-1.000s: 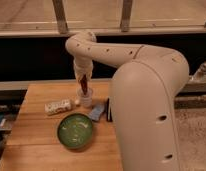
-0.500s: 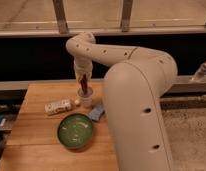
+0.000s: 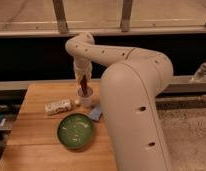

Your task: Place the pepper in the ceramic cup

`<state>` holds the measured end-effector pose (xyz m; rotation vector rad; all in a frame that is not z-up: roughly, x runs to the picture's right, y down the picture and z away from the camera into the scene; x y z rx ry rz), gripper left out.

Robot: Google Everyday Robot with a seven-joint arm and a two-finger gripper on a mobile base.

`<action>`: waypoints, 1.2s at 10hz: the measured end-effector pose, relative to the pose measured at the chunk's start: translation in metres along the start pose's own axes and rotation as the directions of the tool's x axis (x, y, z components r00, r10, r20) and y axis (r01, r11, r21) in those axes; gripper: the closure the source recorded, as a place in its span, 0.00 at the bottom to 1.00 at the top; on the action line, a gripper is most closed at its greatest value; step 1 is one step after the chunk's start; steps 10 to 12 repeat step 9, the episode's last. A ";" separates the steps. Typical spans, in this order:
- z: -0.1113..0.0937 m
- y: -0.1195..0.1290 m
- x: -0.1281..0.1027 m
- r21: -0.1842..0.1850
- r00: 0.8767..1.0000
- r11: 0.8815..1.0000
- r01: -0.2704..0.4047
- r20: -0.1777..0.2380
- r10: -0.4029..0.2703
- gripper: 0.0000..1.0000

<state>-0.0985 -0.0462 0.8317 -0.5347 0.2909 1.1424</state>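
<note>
Where the big white robot arm [image 3: 131, 95] bends down over the far side of the wooden table [image 3: 31, 140], the two-finger gripper [image 3: 84, 86] hangs straight above the small pale ceramic cup [image 3: 86, 99], and the slim dark red-brown pepper [image 3: 84, 85] stands upright between its fingers, which are opening, with its lower end at the cup's mouth. Whether the tip has gone inside or only meets the rim cannot be made out, since the fingers and pepper merge into one dark shape there. At nine o'clock from the cup lies a white rectangular packet [image 3: 58, 106], close beside it. At six o'clock, nearer the camera, sits the round green plate [image 3: 75, 131], apart from the cup. A small blue object [image 3: 95, 114] at five o'clock is half covered by the arm's bulky near segment, which also hides the table's right side.
</note>
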 end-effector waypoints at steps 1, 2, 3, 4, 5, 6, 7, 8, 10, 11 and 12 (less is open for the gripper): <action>0.001 -0.001 0.001 0.000 1.000 1.000 -0.001 -0.004 0.001 0.25; 0.001 -0.002 0.003 -0.001 1.000 1.000 -0.003 -0.005 0.003 0.21; 0.001 -0.003 0.005 -0.004 1.000 1.000 -0.010 -0.005 0.010 0.20; 0.002 -0.004 0.007 -0.009 1.000 1.000 -0.016 -0.005 0.016 0.20; 0.002 -0.004 0.009 -0.013 1.000 1.000 -0.020 -0.002 0.020 0.20; 0.001 -0.005 0.011 -0.019 1.000 1.000 -0.025 0.001 0.025 0.20; -0.001 -0.006 0.012 -0.023 0.999 0.999 -0.032 0.009 0.032 0.20; -0.001 -0.007 0.012 -0.023 0.999 0.999 -0.033 0.009 0.034 0.20; -0.001 -0.008 0.012 -0.023 0.999 0.999 -0.034 0.009 0.035 0.20; -0.001 -0.008 0.012 -0.023 0.999 0.999 -0.034 0.009 0.035 0.20; -0.001 -0.008 0.012 -0.023 0.999 0.999 -0.034 0.009 0.035 0.20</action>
